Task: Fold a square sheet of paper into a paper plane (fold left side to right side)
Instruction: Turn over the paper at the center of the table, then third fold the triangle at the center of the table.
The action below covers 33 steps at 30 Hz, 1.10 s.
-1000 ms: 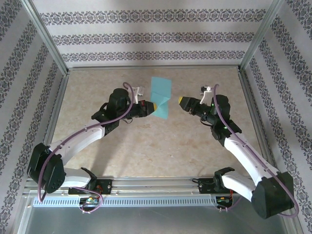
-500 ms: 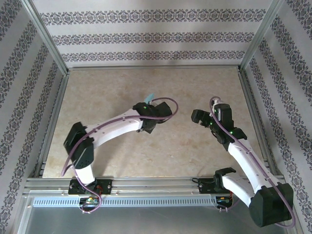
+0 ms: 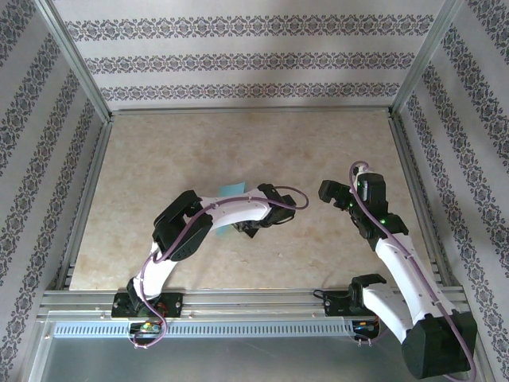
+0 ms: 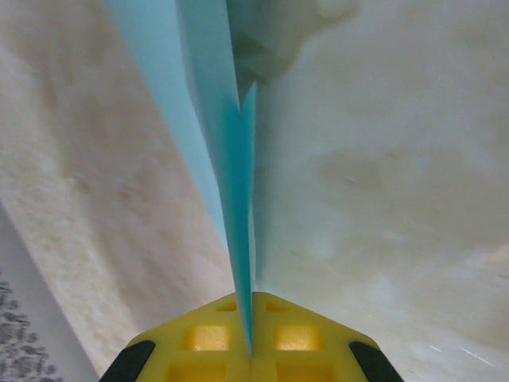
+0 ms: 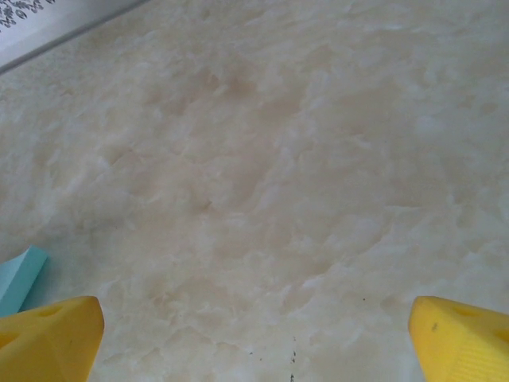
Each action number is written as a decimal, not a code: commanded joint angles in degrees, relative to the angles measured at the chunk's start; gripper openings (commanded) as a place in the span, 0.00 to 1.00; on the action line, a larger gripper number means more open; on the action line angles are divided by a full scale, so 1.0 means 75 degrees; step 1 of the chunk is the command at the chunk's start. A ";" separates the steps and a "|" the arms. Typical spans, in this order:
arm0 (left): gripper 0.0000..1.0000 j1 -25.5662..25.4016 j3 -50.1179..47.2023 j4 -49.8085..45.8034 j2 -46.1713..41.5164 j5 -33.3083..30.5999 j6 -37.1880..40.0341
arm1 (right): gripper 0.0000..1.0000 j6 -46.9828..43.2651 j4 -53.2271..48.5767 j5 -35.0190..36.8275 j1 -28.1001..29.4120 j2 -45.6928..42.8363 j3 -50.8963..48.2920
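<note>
**Left claw pinches the folded paper while the right claw stands empty**

The left claw (image 4: 250, 309) is clenched on the cyan folded paper (image 4: 229, 159). Its yellow fingers meet on the near edge, and the sheet runs away from them edge-on, raised off the beige desk (image 4: 382, 199). From above, a corner of the paper (image 3: 233, 189) pokes out behind the left arm's bent forearm, near the middle of the desk (image 3: 159, 159); another bit shows on the near side, and the arm hides the middle. The right claw (image 5: 254, 338) is released, its two yellow fingertips far apart with nothing between them. It hovers over bare desk, and a small cyan corner of the paper (image 5: 17, 278) lies just beside its left fingertip.

The paper looks very light and thin, so it should droop or flutter when carried by one edge. It will probably take a stray crease from any hard squeeze or drag. Smooth pads may let it slip. The best hold is likely on a folded edge or corner, where the doubled layers are stiffer. The free claw could then press the sheet flat against the desk before the left side goes over to the right.
</note>
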 commanded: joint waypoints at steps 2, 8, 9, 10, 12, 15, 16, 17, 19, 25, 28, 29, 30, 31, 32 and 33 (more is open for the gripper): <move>0.12 -0.0101 0.0252 0.0521 -0.0024 0.1526 -0.0186 | 0.98 -0.0046 -0.0049 -0.0158 -0.0083 0.0048 -0.0079; 0.18 -0.0090 0.0496 0.0937 0.0029 0.2316 0.0014 | 0.98 0.0008 -0.0026 -0.0378 -0.0093 0.0124 -0.0055; 0.19 -0.0088 0.0519 0.0985 0.0002 0.2440 0.0047 | 0.98 0.0013 -0.0031 -0.0413 -0.0097 0.0153 -0.0045; 0.21 -0.0090 0.0528 0.1041 -0.0014 0.2562 0.0081 | 0.98 0.0014 -0.0039 -0.0454 -0.0102 0.0188 -0.0042; 0.27 -0.0082 0.0491 0.1192 -0.0123 0.2842 0.0129 | 0.98 0.0015 -0.0036 -0.0571 -0.0104 0.0282 -0.0002; 0.39 -0.0044 0.0333 0.1547 -0.0434 0.3371 0.0179 | 0.98 0.0016 -0.0042 -0.0786 -0.0116 0.0475 0.0060; 0.43 -0.0026 0.0269 0.1675 -0.0552 0.3520 0.0168 | 0.98 0.0042 -0.0048 -0.0851 -0.0114 0.0545 0.0090; 0.49 0.0000 0.0181 0.1826 -0.0711 0.3728 0.0156 | 0.98 0.0062 -0.0034 -0.0944 -0.0114 0.0622 0.0119; 0.56 0.0080 0.0005 0.2181 -0.1024 0.4147 0.0121 | 0.98 0.0108 -0.0025 -0.1137 -0.0114 0.0803 0.0185; 0.65 0.0660 -0.0890 0.3670 -0.2264 0.5324 -0.0109 | 0.99 0.0340 0.0188 -0.2111 -0.0114 0.1442 0.0408; 0.66 0.1194 -0.1718 0.4608 -0.3005 0.5627 -0.0358 | 0.96 0.0569 0.0441 -0.2848 -0.0098 0.1747 0.0473; 0.66 0.1411 -0.2071 0.4983 -0.3277 0.5697 -0.0502 | 0.93 0.0658 0.0554 -0.3092 -0.0059 0.1872 0.0502; 0.66 0.1645 -0.2437 0.5377 -0.3564 0.5772 -0.0645 | 0.89 0.0753 0.0627 -0.3289 0.0015 0.2015 0.0529; 0.66 0.1849 -0.2813 0.5721 -0.3810 0.5832 -0.0790 | 0.85 0.0835 0.0683 -0.3413 0.0102 0.2144 0.0571; 0.66 0.2089 -0.3218 0.6180 -0.4092 0.5860 -0.0999 | 0.79 0.0944 0.0753 -0.3489 0.0227 0.2313 0.0611; 0.67 0.2312 -0.3642 0.6625 -0.4372 0.5877 -0.1223 | 0.73 0.1083 0.0886 -0.3558 0.0401 0.2500 0.0646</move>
